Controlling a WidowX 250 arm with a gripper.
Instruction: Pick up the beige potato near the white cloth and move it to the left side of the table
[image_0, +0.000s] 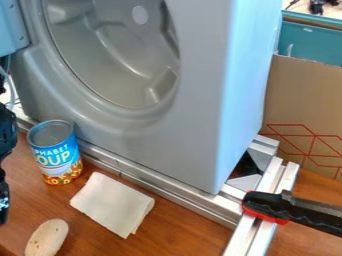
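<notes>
From my feed, the black gripper (4, 195) hangs at the very left edge of the view, beyond the soup can (56, 151) and cut off by the frame; I cannot tell whether it is released, clenched or grasping something. The can is the nearest thing I can make out clearly; it stands upright on the wood-toned table (180, 235), a blue label above and a picture of orange-yellow soup below, its metal top facing up.

Just beside the can, toward the lower right, lies a folded off-white cloth (112, 204), flat and at a slant; nearer the camera than the can, and lower in the view, is a beige oval thing (47, 238) with small dark specks, partly cut off by the bottom edge.

Right behind the can runs a silver metal rail (157, 185); above it rises a large grey housing (200, 100) with a deep round recess, and a light blue panel (10, 27) sits at its upper left, above the can. Well apart from the can, to the right, a clamp (267, 205) with a black and red end lies across the rails; farther behind it stand a cardboard box (304, 105) with red lines and a teal container (310, 42).
</notes>
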